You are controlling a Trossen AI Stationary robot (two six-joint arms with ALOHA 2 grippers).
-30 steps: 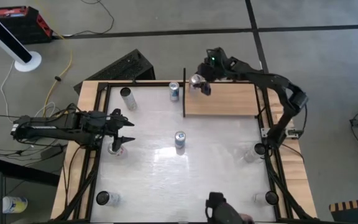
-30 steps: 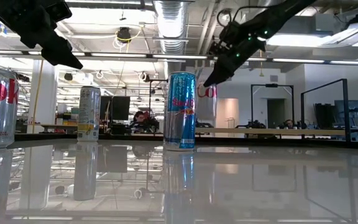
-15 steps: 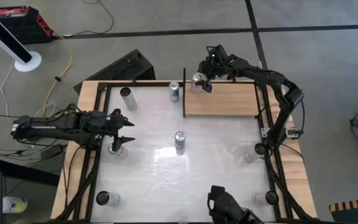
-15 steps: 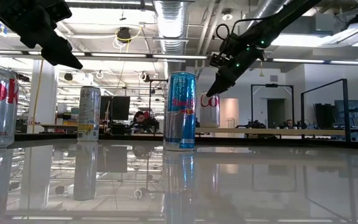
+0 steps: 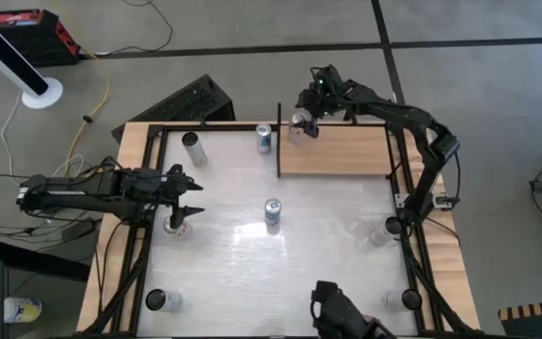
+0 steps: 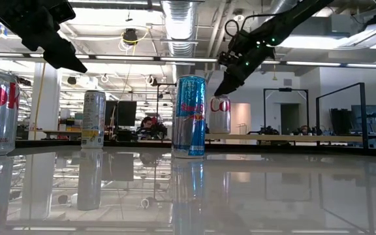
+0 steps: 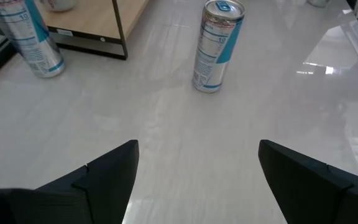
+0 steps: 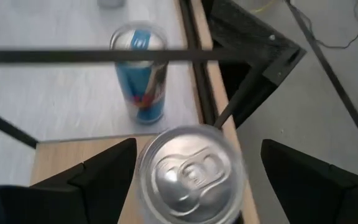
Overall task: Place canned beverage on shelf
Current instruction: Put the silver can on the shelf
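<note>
Setting: robotics laboratory within an open-plan industrial office.

Evidence, high view: polished grey concrete floor [image 5: 252,28] with dark seam lines; glossy white bench [image 5: 327,245] framed in wood strips and black metal; yellow cable [image 5: 102,94] trailing across the floor; red-and-black equipment case [image 5: 31,28]; white stand base [image 5: 42,92].

Evidence, low view: exposed silver ventilation duct [image 6: 178,16] and open ceiling services; strip lights; white column [image 6: 44,98]; dark monitors [image 6: 121,112]; seated person [image 6: 147,124] at a desk in the background; glass partitions [image 6: 341,108].
</note>
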